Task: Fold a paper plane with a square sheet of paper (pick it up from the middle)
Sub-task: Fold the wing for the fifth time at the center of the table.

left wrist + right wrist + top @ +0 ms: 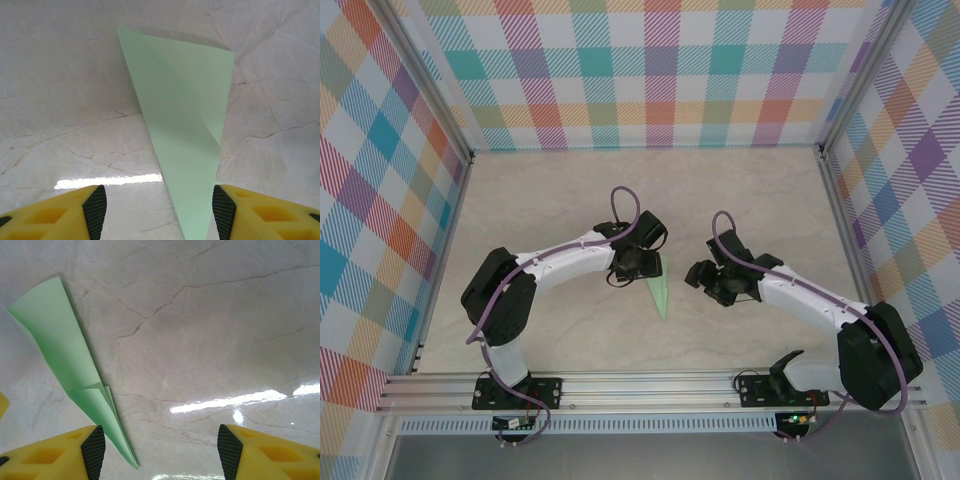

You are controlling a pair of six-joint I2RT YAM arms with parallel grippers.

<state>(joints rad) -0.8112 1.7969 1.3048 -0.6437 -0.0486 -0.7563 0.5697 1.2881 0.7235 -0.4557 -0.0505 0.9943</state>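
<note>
At the bottom of the left wrist view, the left gripper [159, 210] stands wide. The narrow end of the paper plane [182, 125] lies on the bench [60, 100] between its pads and widens toward the top of the frame. The right gripper [161, 452] is also wide, with the plane at the left of its view, the point just beside the left pad.

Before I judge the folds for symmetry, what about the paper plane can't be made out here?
Top view: paper plane wide end hidden under the left arm; creases too small to read.
Left wrist view: its narrow tip is cut off by the bottom edge.
Underside: hidden against the table.
</note>
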